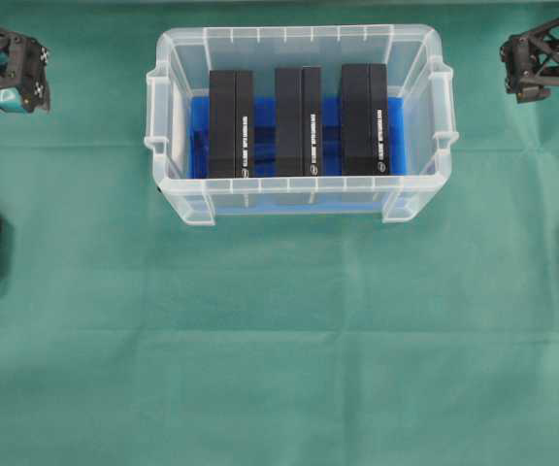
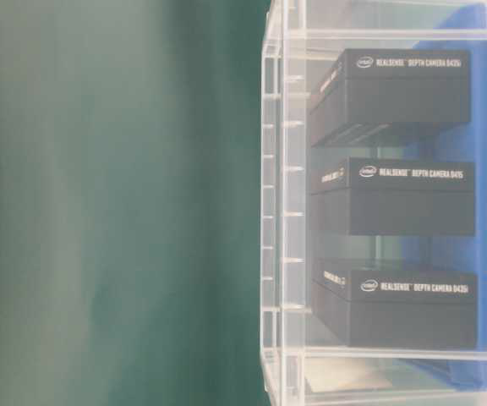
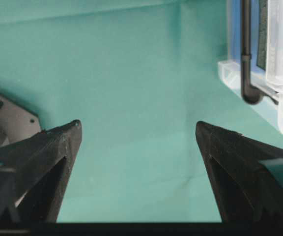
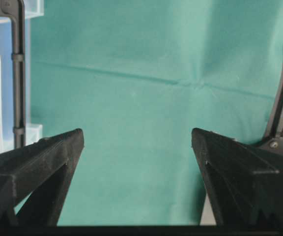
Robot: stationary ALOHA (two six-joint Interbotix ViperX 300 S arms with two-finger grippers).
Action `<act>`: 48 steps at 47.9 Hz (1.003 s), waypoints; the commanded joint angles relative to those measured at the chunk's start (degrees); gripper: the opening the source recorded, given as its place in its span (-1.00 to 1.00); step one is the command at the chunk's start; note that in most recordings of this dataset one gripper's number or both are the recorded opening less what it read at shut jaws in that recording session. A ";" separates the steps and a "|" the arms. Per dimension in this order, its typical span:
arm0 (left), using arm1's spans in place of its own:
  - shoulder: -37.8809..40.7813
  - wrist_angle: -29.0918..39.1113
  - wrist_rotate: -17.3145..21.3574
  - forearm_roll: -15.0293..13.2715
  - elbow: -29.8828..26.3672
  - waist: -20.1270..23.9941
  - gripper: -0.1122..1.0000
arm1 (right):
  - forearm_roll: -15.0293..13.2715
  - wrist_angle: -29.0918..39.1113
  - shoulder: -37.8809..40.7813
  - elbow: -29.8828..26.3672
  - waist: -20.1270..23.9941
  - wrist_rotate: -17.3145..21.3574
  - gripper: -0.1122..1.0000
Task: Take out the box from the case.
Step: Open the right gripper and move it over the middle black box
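3 black boxes stand on edge in a row inside the case (image 1: 299,44), on the blue sheet (image 1: 200,131) lining its bottom: left box (image 1: 231,122), middle box (image 1: 298,120), right box (image 1: 365,118), with gaps between them and none lifted yet. The case sits on the green cloth (image 1: 279,340), toward the far middle of the overhead view. Left gripper (image 3: 138,129) is parked well off the case's left side, jaws spread wide, nothing between them, only cloth below. Right gripper (image 4: 137,136) mirrors it on the right, also wide open and empty. Step in hand looks like the approach – no reach started. To do it well: pick 1 box, likely an outer one nearest an arm, come straight down over the rim, straddle the narrow top edge using the gap beside it, close firmly, lift vertically so it clears the wall. Count: 3 boxes, 1 case, 1 sheet, 2 grippers.
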 commanded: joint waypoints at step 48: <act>-0.26 -0.79 0.09 0.18 0.35 2.29 0.93 | -0.62 -3.60 22.94 -23.47 10.46 11.25 0.92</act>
